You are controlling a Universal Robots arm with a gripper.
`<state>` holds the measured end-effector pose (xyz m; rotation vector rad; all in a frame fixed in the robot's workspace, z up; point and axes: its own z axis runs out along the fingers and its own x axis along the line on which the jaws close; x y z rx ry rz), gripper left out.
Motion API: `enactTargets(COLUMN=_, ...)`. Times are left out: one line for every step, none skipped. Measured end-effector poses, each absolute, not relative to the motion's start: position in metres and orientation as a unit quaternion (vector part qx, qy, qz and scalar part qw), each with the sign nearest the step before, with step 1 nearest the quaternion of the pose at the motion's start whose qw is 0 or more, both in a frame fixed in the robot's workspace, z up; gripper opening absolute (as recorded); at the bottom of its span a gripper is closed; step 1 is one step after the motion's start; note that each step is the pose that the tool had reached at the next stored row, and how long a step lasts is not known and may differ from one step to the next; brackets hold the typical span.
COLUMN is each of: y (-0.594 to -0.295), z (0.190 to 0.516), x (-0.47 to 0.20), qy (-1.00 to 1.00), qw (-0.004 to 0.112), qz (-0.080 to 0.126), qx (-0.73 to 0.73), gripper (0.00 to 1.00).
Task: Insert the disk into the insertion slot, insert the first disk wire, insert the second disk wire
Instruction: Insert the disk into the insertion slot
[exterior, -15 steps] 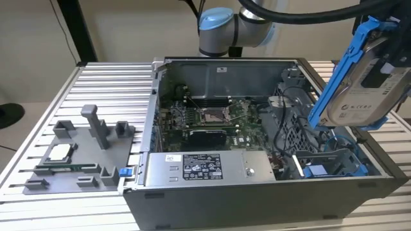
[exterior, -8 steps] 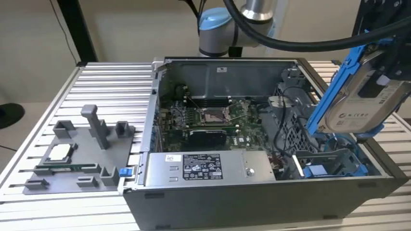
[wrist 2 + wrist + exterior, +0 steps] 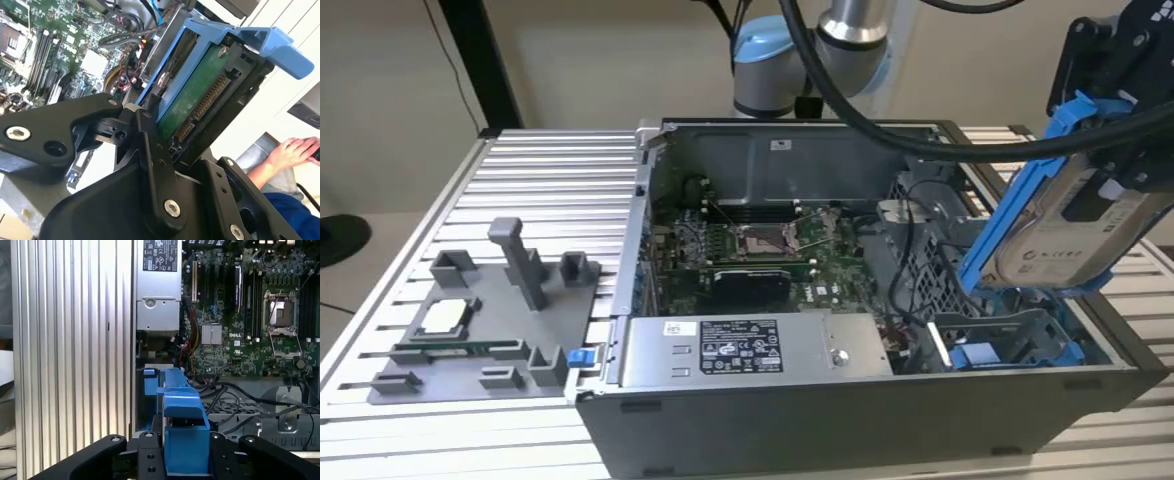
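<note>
End effector [image 3: 1107,190] clamped on the disk [image 3: 1047,250].
Disk tilted, with the insertion slot [image 3: 1007,340] below the end effector in the case [image 3: 854,420].

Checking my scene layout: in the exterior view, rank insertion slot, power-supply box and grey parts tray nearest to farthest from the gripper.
1. insertion slot, just below the gripper holding the disk.
2. power-supply box, case front.
3. grey parts tray, exterior view's far left.

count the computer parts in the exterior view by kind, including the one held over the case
hard drive in blue frame: 1
power supply box: 1
motherboard: 1
drive bay: 1
open case: 1
total: 5
</note>
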<state>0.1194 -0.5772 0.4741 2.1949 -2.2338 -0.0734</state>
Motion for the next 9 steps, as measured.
enactTargets(y=-0.578, z=0.473, x=0.121, qy=-0.713, qw=0.004, qz=-0.024, qx=0.701, gripper=0.00)
enactTargets(y=-0.579, z=0.471, x=0.122, qy=-0.713, qw=0.003, qz=-0.025, qx=0.701, gripper=0.00)
enactTargets(y=-0.579, z=0.469, x=0.123, qy=-0.713, qw=0.002, qz=-0.026, qx=0.701, gripper=0.00)
enactTargets(y=-0.580, z=0.468, x=0.123, qy=-0.713, qw=0.002, qz=-0.026, qx=0.701, gripper=0.00)
enactTargets(y=-0.581, z=0.466, x=0.124, qy=-0.713, qw=0.001, qz=-0.027, qx=0.701, gripper=0.00)
enactTargets(y=-0.581, z=0.465, x=0.124, qy=-0.713, qw=0.001, qz=-0.028, qx=0.701, gripper=0.00)
enactTargets(y=-0.582, z=0.463, x=0.125, qy=-0.713, qw=0.000, qz=-0.028, qx=0.701, gripper=0.00)
enactTargets(y=-0.582, z=0.462, x=0.125, qy=-0.713, qw=0.000, qz=-0.029, qx=0.701, gripper=0.00)
enactTargets(y=-0.583, z=0.460, x=0.125, qy=-0.713, qw=-0.001, qz=-0.029, qx=0.701, gripper=0.00)
